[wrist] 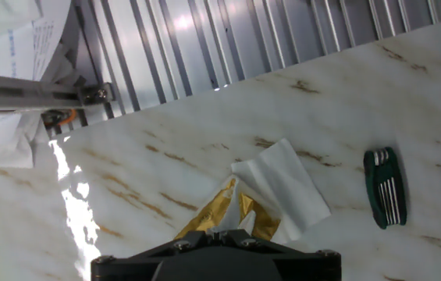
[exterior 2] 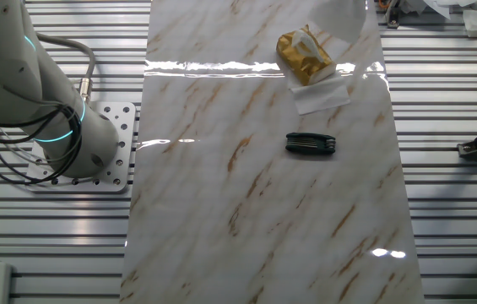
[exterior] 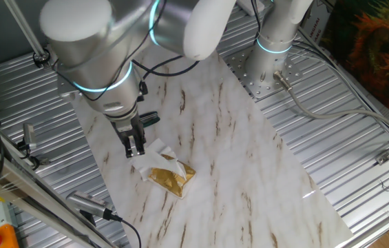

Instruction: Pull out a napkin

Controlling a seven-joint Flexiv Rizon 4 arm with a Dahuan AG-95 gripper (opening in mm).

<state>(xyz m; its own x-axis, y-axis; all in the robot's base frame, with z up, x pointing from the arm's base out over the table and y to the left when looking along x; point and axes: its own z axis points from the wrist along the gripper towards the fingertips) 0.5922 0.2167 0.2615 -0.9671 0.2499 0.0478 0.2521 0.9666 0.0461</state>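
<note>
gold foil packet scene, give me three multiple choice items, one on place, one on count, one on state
1. Where does the thin white creased napkin lie?
A. flat on the marble tabletop, beside the shiny gold foil packet
B. on the ribbed metal bench
C. on the robot base

2. How many dark green folding key tools lie on the tabletop?
A. none
B. one
C. three

3. What is the two-finger gripper doing?
A. clamping the tool
B. lifting the packet off the table
C. hanging above the packet, carrying a white napkin

Key: 1 A, the other fixed view shows it flat against the packet's edge. 2 B, only one shows there. 3 C, its fingertips hang above the packet in one fixed view.
</note>
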